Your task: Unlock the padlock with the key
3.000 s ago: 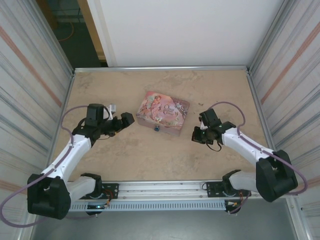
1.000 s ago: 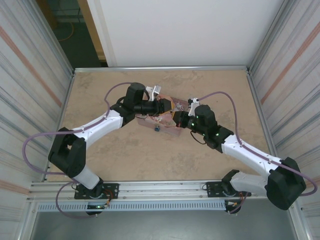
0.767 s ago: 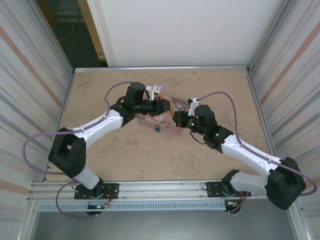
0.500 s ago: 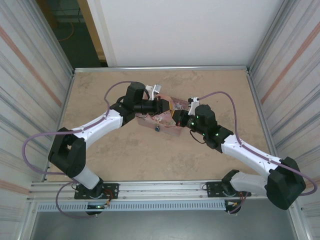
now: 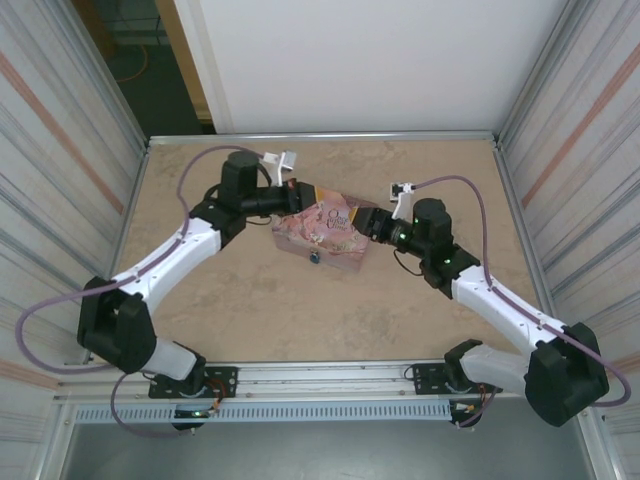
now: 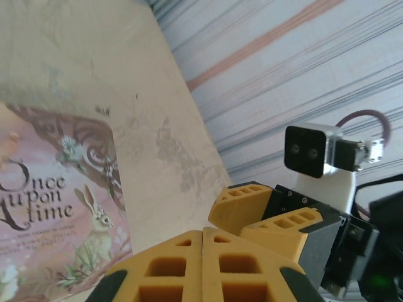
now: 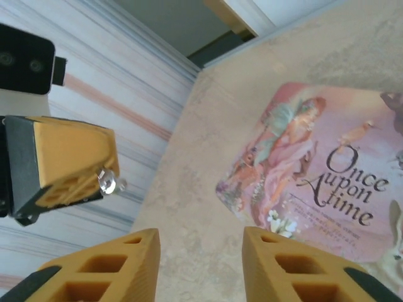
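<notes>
A small silvery key sticks out from the tips of my left gripper, which is shut on it above the tin's back left corner. In the left wrist view the left gripper has its yellow pads pressed together and the key is hidden. The tiny blue padlock hangs on the front face of the pink illustrated tin. My right gripper hovers at the tin's right end. Its jaws stand open with nothing between them in the right wrist view.
The tin lies on a beige table walled by striped metal panels on both sides. The right gripper's yellow fingers sit close in front of the left gripper. A white wall stands behind the table.
The two grippers met over the tin and have drawn apart. My left gripper shut on the key and pulled back left. My right gripper opened and backed off to the right.
</notes>
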